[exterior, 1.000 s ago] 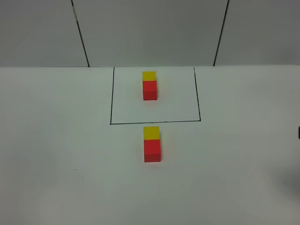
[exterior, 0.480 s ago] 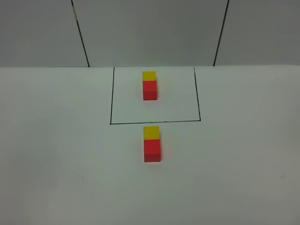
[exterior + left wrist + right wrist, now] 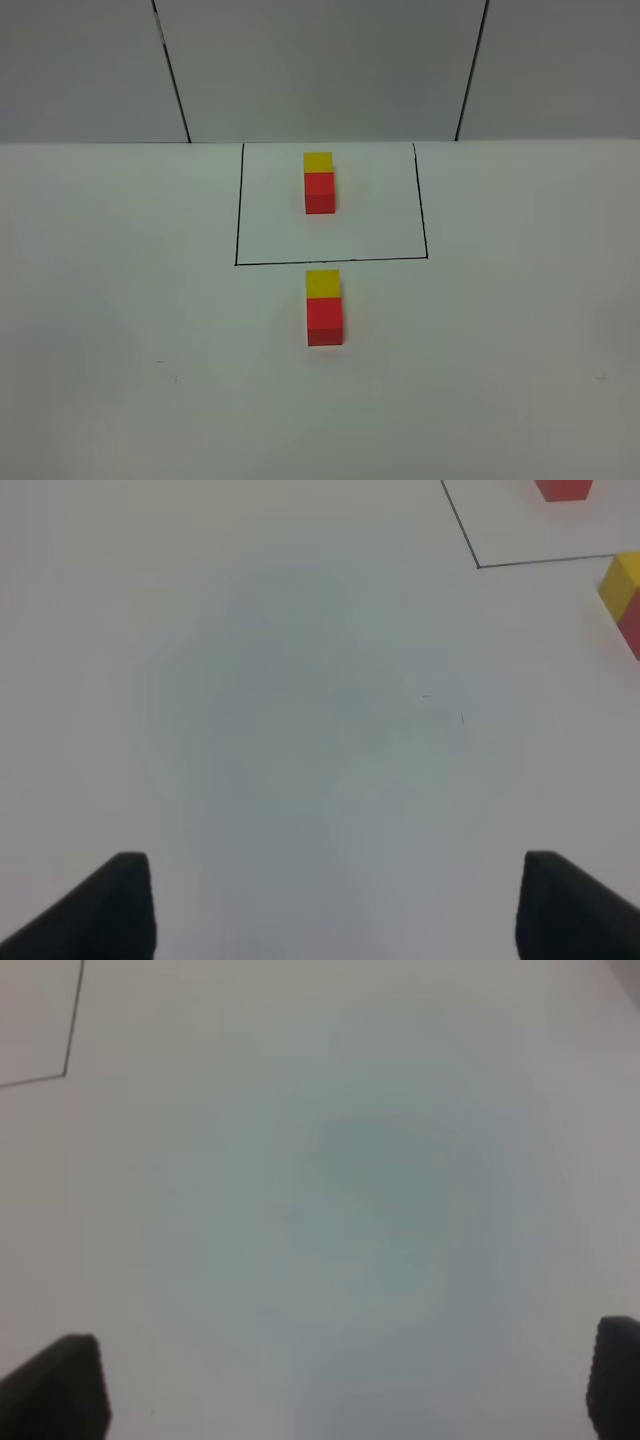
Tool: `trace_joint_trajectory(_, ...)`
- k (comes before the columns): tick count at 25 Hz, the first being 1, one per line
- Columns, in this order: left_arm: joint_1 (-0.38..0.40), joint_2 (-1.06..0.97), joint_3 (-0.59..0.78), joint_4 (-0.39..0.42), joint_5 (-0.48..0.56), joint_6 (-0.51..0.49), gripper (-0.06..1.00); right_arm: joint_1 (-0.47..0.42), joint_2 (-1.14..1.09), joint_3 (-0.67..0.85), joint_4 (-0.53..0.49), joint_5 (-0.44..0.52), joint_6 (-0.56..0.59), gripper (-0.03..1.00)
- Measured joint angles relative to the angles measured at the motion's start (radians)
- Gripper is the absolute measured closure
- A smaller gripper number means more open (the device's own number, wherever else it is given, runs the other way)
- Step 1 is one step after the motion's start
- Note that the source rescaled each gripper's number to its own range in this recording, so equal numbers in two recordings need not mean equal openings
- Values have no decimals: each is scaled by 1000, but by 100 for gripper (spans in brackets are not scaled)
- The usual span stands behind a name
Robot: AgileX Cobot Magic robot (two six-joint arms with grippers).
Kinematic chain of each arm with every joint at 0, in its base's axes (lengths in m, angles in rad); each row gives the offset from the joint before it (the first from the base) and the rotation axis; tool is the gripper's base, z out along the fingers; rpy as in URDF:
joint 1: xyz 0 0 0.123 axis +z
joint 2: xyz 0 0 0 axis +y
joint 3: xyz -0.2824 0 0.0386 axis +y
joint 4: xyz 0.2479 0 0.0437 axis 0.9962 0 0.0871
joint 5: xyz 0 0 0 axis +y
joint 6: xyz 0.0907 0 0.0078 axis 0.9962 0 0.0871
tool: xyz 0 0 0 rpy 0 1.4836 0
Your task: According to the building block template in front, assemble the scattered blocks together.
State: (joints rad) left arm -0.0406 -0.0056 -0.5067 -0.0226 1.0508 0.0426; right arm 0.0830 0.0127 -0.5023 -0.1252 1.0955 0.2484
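The building block template, a yellow cube behind a red cube, stands inside the black-line rectangle at the table's back. The scattered blocks sit joined just in front of the rectangle: the yellow cube touches the red cube in the same order. Both arms are out of the exterior high view. My left gripper is open and empty over bare table, well away from the yellow cube. My right gripper is open and empty, with only a corner of the rectangle in its view.
The white table ends at a grey panelled wall behind the rectangle. Nothing else stands on the table.
A dark piece of the right arm at the right edge of the exterior high view one second ago has left the view. The blocks have not moved.
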Motion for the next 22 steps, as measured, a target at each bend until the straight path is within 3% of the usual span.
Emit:
trace_joint_trajectory(6, 0, 0, 0, 0, 0, 0, 23, 0, -1, 0, 27, -2, -29, 3)
trace_joint_trajectory(15, 0, 0, 0, 0, 0, 0, 23, 0, -1, 0, 38, -6, -36, 17)
trace_joint_trajectory(22, 0, 0, 0, 0, 0, 0, 23, -69, -1, 0, 39, -8, -36, 23)
